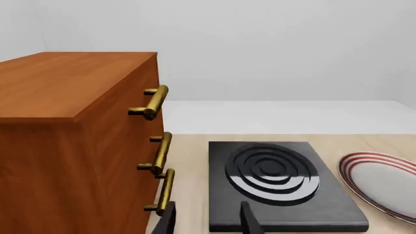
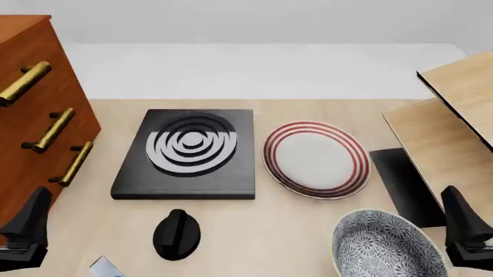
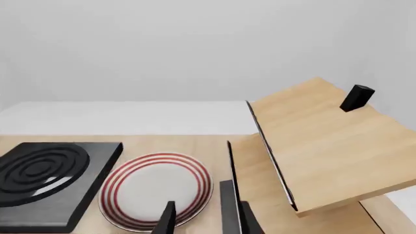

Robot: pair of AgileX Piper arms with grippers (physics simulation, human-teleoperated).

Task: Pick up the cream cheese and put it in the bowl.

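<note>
Only a pale blue-grey corner of the cream cheese [image 2: 105,268] shows, at the bottom edge of the front view, just right of my left gripper [image 2: 31,224]. The bowl [image 2: 387,247], grey and white floral, sits at the near right, beside my right gripper [image 2: 462,222]. Neither wrist view shows the cream cheese or the bowl. In the left wrist view the left gripper [image 1: 208,222] is open, its fingers apart over the near edge of the stove. The right gripper [image 3: 204,222] is open too, nothing between its fingers, facing the plate.
A wooden cabinet [image 2: 31,109] with brass handles stands at the left. In the middle lie a black stove plate [image 2: 189,153] and a black knob [image 2: 177,234]. A white plate with red rings [image 2: 316,158] lies right of the stove. A tilted wooden rack [image 2: 451,127] fills the right side.
</note>
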